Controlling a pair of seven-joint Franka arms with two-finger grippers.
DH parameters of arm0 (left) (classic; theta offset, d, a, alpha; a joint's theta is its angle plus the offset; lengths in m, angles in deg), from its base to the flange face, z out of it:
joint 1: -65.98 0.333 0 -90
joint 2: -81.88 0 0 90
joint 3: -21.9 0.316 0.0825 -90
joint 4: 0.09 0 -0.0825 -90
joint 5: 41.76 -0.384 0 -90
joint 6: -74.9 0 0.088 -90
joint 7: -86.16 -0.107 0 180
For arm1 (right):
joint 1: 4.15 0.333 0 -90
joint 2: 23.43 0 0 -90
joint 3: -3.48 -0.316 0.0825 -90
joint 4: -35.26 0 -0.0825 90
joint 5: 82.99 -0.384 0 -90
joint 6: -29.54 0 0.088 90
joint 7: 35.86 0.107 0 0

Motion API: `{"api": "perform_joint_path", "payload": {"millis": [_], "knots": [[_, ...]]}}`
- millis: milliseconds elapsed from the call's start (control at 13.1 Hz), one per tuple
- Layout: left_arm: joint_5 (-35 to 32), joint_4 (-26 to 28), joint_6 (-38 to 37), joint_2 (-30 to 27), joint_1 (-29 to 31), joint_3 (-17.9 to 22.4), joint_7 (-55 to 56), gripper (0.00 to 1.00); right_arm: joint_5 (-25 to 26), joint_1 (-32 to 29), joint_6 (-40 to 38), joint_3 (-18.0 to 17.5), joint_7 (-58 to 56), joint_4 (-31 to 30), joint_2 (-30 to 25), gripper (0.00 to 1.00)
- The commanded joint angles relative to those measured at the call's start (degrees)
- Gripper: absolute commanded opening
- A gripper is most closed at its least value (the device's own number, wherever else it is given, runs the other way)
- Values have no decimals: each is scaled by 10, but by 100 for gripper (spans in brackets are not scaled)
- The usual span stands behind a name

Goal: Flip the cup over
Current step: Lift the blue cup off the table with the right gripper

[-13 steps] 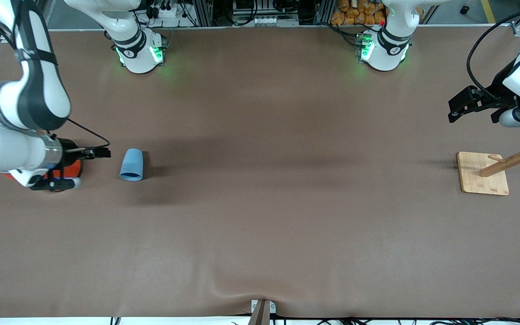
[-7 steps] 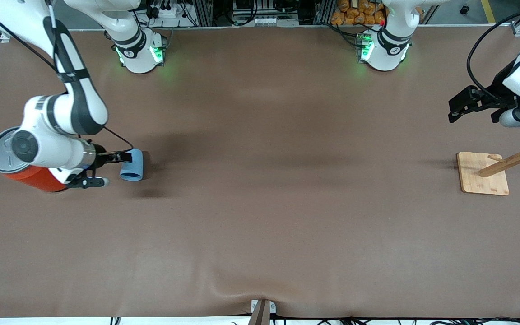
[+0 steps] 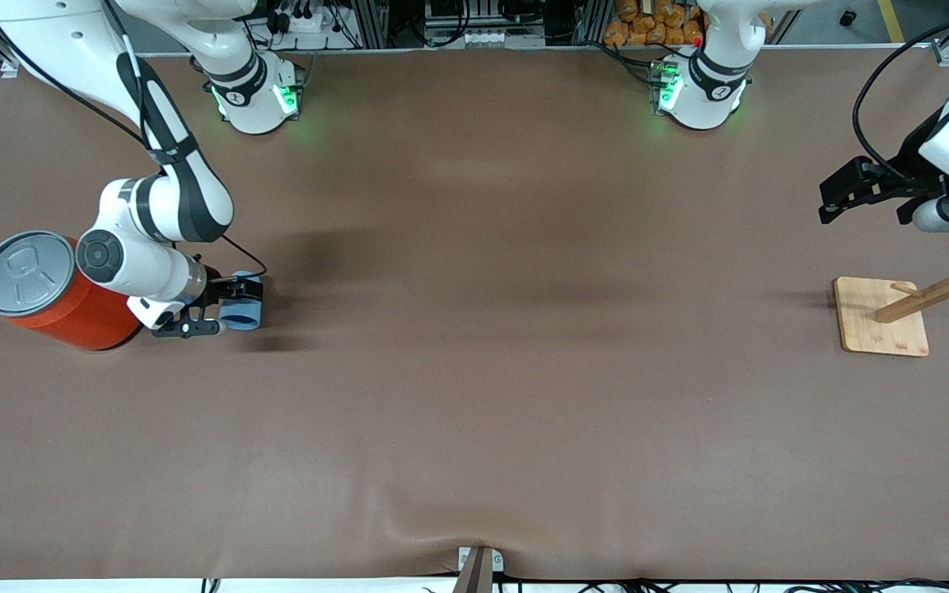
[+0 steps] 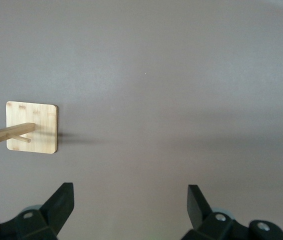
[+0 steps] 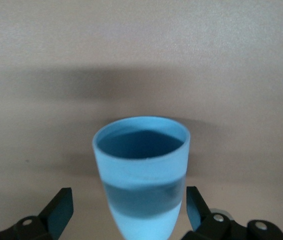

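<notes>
The small light-blue cup [image 3: 247,314] lies on its side on the brown table, toward the right arm's end. My right gripper [image 3: 236,306] is low at the cup, open, with the cup between its fingers. In the right wrist view the cup [image 5: 141,165] shows its darker blue inside and sits between the two fingers of the right gripper [image 5: 127,200], with a gap on each side. My left gripper [image 3: 833,202] is open and empty in the air over the left arm's end of the table; the left wrist view [image 4: 130,192] shows only bare table between its fingers.
A large orange can [image 3: 71,317] with a grey pull-tab lid stands beside the right arm's wrist, at the table's end. A wooden rack on a square base [image 3: 881,317] stands at the left arm's end, under the left gripper; it also shows in the left wrist view [image 4: 31,127].
My right arm has swung toward the cup and lowered, so its open fingers now straddle the cup. The orange can is now uncovered. The left arm has not moved.
</notes>
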Motion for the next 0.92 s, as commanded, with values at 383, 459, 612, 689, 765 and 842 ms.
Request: {"api": "perform_joint_path", "payload": {"millis": [383,459,612,689,765,842], "knots": [[-9,2,-23,0,2,0,-9,100,-5,-14,36,-6,-36,-1,31,16],[-5,8,-22,5,2,0,-9,100,-5,-8,12,-7,-36,13,27,10],[-2,10,-21,16,-3,-3,-8,100,-5,8,-107,-21,-38,95,26,7],[-2,10,-18,20,-4,-3,-7,100,-5,13,-163,-37,-39,140,26,7],[-2,9,-16,27,-4,-3,-6,100,-4,20,-206,-58,-48,187,28,7],[-1,9,-11,33,-4,-3,-5,100,-4,28,-242,-77,-73,228,29,7]]}}
